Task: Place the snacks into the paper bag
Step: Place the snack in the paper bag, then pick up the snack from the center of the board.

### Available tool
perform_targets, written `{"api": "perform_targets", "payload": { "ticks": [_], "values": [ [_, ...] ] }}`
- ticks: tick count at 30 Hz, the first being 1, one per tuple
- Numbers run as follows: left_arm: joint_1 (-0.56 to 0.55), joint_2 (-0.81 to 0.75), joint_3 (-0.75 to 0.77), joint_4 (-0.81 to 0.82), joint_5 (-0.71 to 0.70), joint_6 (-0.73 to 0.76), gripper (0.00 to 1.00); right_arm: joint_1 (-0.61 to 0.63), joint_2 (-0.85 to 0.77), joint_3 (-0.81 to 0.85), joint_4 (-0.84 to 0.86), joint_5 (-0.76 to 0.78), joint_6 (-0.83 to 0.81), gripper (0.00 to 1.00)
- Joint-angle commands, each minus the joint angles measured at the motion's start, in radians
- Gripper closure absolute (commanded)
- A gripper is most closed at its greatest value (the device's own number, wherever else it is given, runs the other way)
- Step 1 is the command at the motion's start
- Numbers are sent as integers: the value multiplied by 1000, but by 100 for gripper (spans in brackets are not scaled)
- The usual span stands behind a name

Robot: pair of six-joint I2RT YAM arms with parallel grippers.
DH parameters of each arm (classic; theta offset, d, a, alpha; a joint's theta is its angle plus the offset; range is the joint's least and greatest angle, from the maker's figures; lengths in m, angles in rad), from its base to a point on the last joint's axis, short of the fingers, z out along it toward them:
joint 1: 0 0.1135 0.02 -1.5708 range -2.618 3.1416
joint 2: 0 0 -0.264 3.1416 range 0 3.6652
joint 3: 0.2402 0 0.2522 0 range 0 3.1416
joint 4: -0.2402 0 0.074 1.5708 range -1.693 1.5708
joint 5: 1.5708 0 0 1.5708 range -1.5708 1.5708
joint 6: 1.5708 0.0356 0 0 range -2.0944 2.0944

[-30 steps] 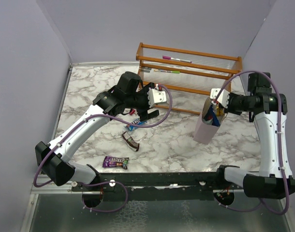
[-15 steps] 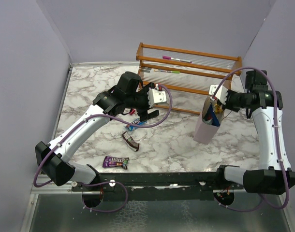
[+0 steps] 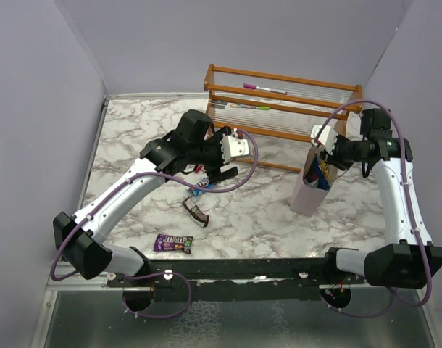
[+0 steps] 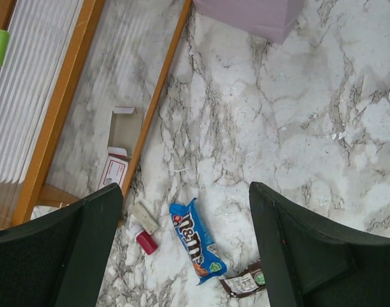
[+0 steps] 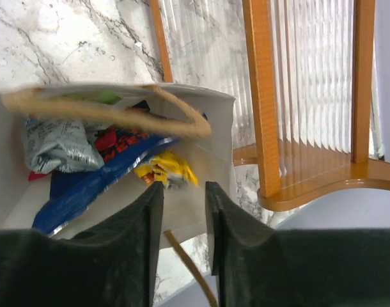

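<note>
Four wrappers at least show inside the paper bag [image 5: 215, 128]: grey-teal packet [image 5: 54, 146], blue wrapper [image 5: 80, 195], yellow wrapper [image 5: 169, 169], red wrapper [image 5: 112, 141] (half buried). Right gripper [image 5: 182, 192] over its mouth, fingers slightly parted, empty. Left gripper [image 4: 182, 192] spread wide, empty, above the blue M&M's packet [image 4: 196, 240] on the marble table [image 4: 310, 128]. Dark brown bar [image 4: 243, 283] partly cut off by a finger. Purple packet [image 3: 173, 243] lies near the table's front edge.

The left gripper [image 4: 185, 192] hangs with jaws spread wide, while the right gripper [image 5: 184, 192] points downward, jaws narrowly parted
</note>
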Motion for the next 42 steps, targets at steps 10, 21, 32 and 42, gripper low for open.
{"api": "perform_targets", "payload": {
  "ticks": [10,21,32,42],
  "values": [
    [-1,-41,-29,61,-156,-9,17,-2,-38,-31,132,-33,156,40],
    [34,-60,-138,38,-228,-46,17,0,-84,102,142,-155,430,13],
    [302,-35,-281,6,-110,-67,17,0,-103,108,234,-372,659,13],
    [326,203,-261,-6,-65,-104,18,0,-157,71,238,-351,660,13]
  ]
}}
